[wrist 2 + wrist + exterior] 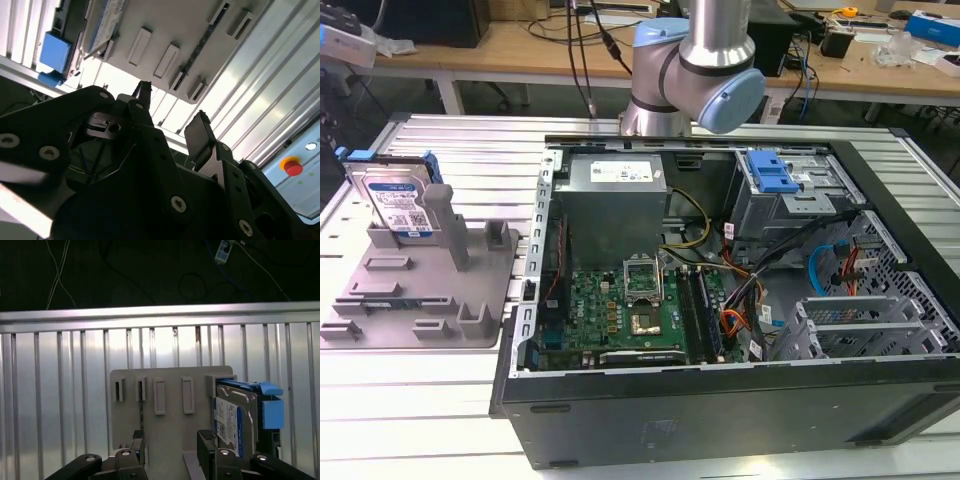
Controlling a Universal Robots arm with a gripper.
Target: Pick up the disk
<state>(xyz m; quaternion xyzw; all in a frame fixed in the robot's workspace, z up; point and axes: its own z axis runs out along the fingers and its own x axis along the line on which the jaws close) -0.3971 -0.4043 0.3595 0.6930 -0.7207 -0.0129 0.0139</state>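
disk (234, 416) on edge — near the empty end effector (171, 440), untouched.

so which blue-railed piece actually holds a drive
The disk standing on the grey tray, at the exterior view's left: silver body, white-and-blue label. The blue bracket inside the computer case shows bare plastic only.
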